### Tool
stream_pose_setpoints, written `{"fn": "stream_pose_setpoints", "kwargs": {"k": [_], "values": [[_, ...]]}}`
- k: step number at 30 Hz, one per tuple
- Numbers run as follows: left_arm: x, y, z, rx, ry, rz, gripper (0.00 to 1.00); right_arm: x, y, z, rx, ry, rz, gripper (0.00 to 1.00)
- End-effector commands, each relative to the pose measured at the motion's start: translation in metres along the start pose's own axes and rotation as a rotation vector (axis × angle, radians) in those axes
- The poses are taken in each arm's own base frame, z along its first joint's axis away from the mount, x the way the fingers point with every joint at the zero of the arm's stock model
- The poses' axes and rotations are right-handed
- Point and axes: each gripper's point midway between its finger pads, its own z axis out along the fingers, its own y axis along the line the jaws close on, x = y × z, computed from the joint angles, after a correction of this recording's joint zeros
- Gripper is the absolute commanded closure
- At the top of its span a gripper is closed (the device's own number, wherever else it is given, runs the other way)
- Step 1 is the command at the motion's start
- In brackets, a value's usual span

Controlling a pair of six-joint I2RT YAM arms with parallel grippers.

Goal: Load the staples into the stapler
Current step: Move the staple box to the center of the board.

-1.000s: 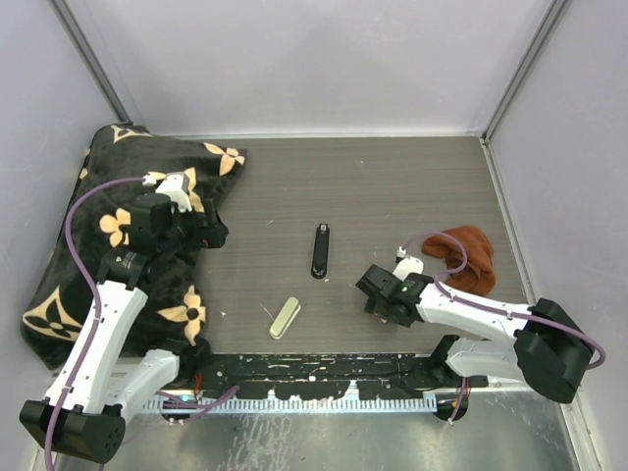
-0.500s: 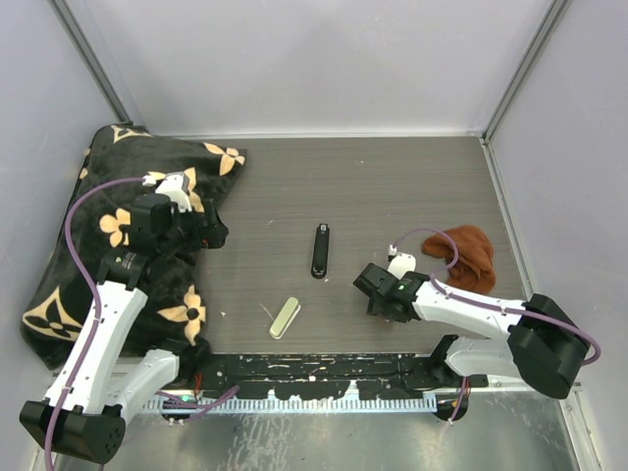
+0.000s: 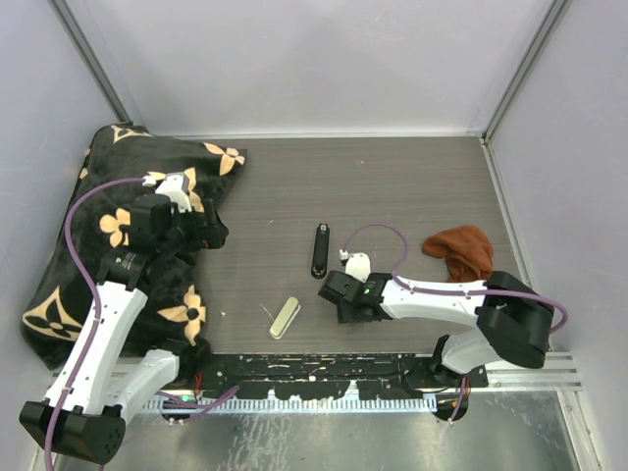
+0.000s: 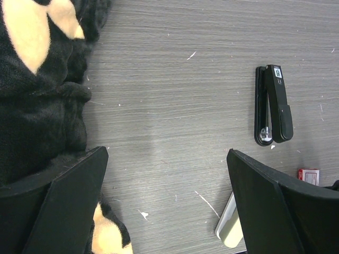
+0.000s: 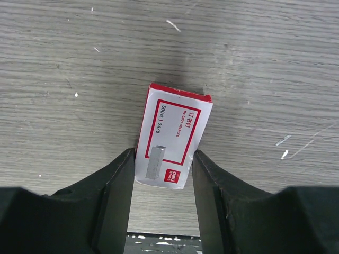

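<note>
- The right gripper (image 5: pixel 163 154) is clamped on the staples box (image 5: pixel 172 135). Both black fingers (image 5: pixel 114 196) press against its long sides at the nearer end.
- The box is a tiny flat cardboard thing with red edges. It has a white face with a red frame, some red print, and a small grey drawing of a staple strip.
- It sits at a slight tilt between the fingers, right down at the table (image 3: pixel 412 186). I honestly can't tell if it's lifted off or lying flat.
- From above, that grip is just off the near end of the stapler (image 3: pixel 320 251), a bit to its right, close but apart.
- The stapler is black and slim and lies lengthwise mid-table. In the left wrist view it shows as two parallel bars joined at one end.
- The left gripper (image 4: pixel 167 152) is spread wide with nothing in it, hovering at the edge of the black flower-print blanket (image 3: pixel 69 255).
- There's also a cream-green oblong (image 3: pixel 285 317) nearer the arm bases, left of the right gripper.
- A brown cloth (image 3: pixel 461 250) is bunched up over on the right side.
</note>
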Motion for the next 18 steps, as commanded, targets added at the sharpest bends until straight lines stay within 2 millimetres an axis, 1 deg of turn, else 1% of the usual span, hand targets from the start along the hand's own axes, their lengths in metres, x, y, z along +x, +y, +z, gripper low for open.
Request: {"fn": "stream_pose_setpoints", "kwargs": {"k": [1,3,5,6,8,11,13,18], "values": [[-0.010,-0.003,-0.003,0.012,-0.046,0.003,0.02,-0.010,0.015,-0.002,0.001,-0.015,0.029,0.57],[-0.010,-0.003,-0.003,0.011,-0.045,0.003,0.02,-0.009,0.019,-0.003,-0.009,-0.008,0.072,0.49],[-0.009,-0.002,-0.002,0.010,-0.043,0.003,0.02,-0.008,0.022,-0.004,-0.030,-0.003,0.102,0.34],[-0.010,-0.002,-0.002,0.010,-0.043,0.003,0.02,-0.007,0.021,-0.005,-0.035,-0.002,0.112,0.29],[-0.009,-0.002,-0.002,0.010,-0.041,0.002,0.02,-0.006,0.019,-0.008,-0.046,-0.005,0.126,0.22],[-0.009,-0.003,-0.001,0.012,-0.040,0.002,0.02,-0.002,0.015,-0.011,-0.065,-0.001,0.144,0.21],[-0.010,-0.003,-0.002,0.012,-0.043,0.003,0.02,0.002,0.017,-0.014,-0.096,0.009,0.156,0.21],[-0.010,-0.002,-0.002,0.010,-0.042,0.003,0.02,0.011,0.024,-0.015,-0.155,0.034,0.174,0.27]]}}
